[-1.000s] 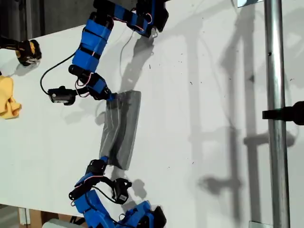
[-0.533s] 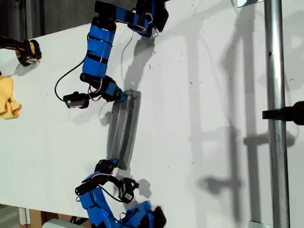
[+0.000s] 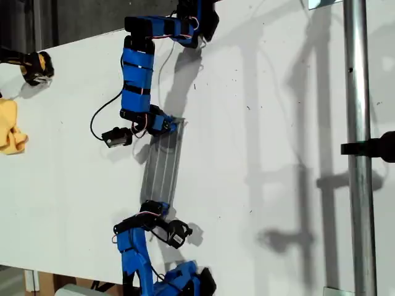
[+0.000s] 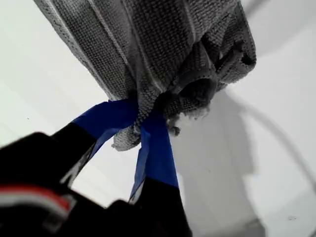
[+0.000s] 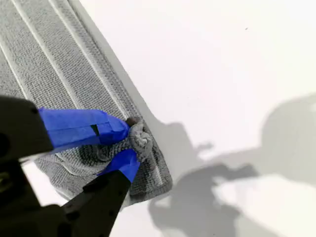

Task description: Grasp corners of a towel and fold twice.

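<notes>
The grey striped towel (image 3: pixel 162 166) lies as a narrow folded strip on the white table (image 3: pixel 265 185). My first gripper (image 4: pixel 143 116) is shut on a bunched corner of the towel (image 4: pixel 148 44), which looks lifted there. My second gripper (image 5: pixel 129 140) is shut on another corner (image 5: pixel 141 136), with the towel (image 5: pixel 44 64) flat beyond it. In the exterior view one arm's gripper (image 3: pixel 168 126) holds the strip's top end and the other arm's gripper (image 3: pixel 157 208) holds its bottom end. The wrist views do not show which arm is which.
A yellow cloth (image 3: pixel 11 132) and a black and yellow object (image 3: pixel 36 66) sit at the exterior view's left edge. A metal pole (image 3: pixel 361 148) runs upright at the exterior view's right, with a black clamp (image 3: pixel 376 148) on it.
Both grippers have moved toward the exterior view's right, each still holding its end of the towel. The towel has gone from a wider folded patch to a narrow strip.
</notes>
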You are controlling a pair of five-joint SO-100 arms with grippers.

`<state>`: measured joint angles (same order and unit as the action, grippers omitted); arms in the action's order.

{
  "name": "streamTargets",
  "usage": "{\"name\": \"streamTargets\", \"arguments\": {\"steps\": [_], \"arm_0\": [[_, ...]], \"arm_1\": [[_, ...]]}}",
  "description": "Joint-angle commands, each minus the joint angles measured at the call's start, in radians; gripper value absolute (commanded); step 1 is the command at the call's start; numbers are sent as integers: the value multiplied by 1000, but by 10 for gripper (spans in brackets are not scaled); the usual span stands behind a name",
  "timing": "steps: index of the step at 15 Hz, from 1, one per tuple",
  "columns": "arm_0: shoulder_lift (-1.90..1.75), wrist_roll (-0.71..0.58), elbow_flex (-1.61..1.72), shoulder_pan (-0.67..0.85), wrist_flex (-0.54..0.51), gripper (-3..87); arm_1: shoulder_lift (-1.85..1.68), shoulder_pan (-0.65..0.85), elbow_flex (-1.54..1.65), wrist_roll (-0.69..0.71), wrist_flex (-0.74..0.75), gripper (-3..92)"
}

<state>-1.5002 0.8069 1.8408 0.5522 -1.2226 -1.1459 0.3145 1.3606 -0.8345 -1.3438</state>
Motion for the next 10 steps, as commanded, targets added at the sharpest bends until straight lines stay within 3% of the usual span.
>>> {"name": "streamTargets", "arguments": {"steps": [1,3,4,5,6,10], "arm_0": [[32,12,-44,21,-5,-9],[40,12,-60,46,-17,-7],[38,12,-81,61,-52,43],[32,18,-107,77,-109,164],[0,21,-118,92,-141,210],[-245,18,-104,118,-195,278]], "arm_1": [[15,-5,-58,-15,-3,-2],[25,6,-83,-17,-15,-2],[14,17,-97,-21,-40,6],[-6,31,-103,-29,-69,133],[-43,48,-103,-32,-97,240],[-249,84,-84,-32,-196,333]]}}
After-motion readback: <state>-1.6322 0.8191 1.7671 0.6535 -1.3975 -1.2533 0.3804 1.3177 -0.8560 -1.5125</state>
